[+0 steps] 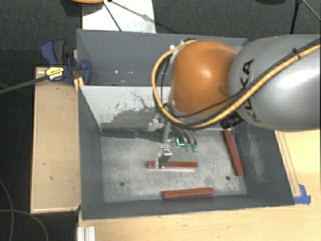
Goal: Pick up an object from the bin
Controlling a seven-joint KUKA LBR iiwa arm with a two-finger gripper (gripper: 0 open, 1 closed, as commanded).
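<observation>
Fingers (163, 157) hang down from under the arm's orange cover (200, 77). They read as one narrow pale piece, and I cannot tell whether they stand apart or together. The gripper (162, 164) is low over the floor of the grey bin (90, 149), its tip at the left end of a red-brown stick (178, 164). Touching it or just above it, cannot tell which.

Red-brown stick: flat, straight, lying about mid-floor, its length parallel to the bin's front edge. A pale line runs along its front side. Most of its length stretches right of the gripper tip.

Other things on the floor, well apart from each other:
- second red-brown stick (188, 193) along the front edge, right of the middle, nearly parallel to the first
- third red-brown stick (233, 152) by the right edge, running back to front, slightly slanted, its back end under the arm
- long dark green piece (123, 132) near the back edge, reaching from the left wall toward the gripper; its kind is too dim to name

Back wall carries pale scuff marks (125, 109) above the green piece.

Silver arm (281, 84) comes in over the bin's right back corner, a yellow-and-black cable (159, 82) looped round the orange cover
</observation>
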